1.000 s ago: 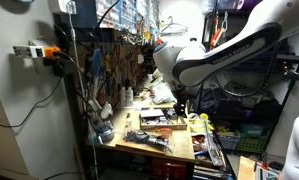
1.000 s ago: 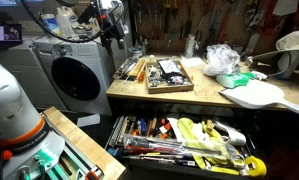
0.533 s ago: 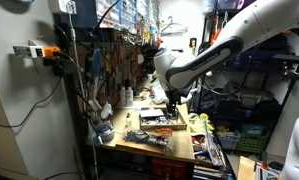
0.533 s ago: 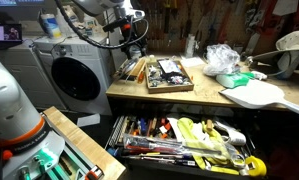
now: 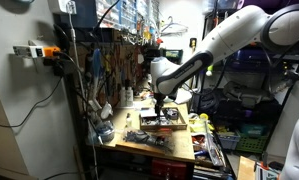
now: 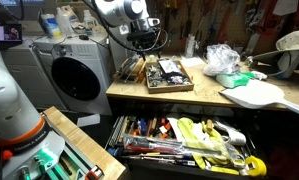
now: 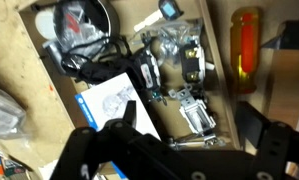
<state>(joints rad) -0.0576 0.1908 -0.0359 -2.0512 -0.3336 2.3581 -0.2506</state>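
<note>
- Against the tool wall (image 6: 229, 18) we log a wooden bench (image 6: 204, 97), its tool drawer (image 6: 194, 166) pulled open underneath; a white washing machine (image 6: 74, 75) stands just beside one end.
- We note the arm (image 5: 229, 40), white, bending down over the bench in both exterior views.
- We find a shallow wooden tray (image 6: 169, 89) lying flat on the bench top, at the end nearest the washing machine, crowded with small parts.
- We see the claw (image 6: 144, 45) hanging above the tray, on its washing-machine side, clear of the contents as far as we can see. In the wrist view its two dark fingers (image 7: 99, 150) stand spread wide, nothing between them: released, grasping nothing.
- Inside the tray, by the wrist view: a bundle of black cable (image 7: 84, 40) in one corner, a blue-and-white leaflet (image 7: 114, 100) just beside it, a cluster of metal fittings (image 7: 174, 60) toward the middle.
- Outside the tray wall, on bare bench, an orange handle (image 7: 246, 45) lies parallel to that wall; what tool it belongs to we cannot tell.
</note>
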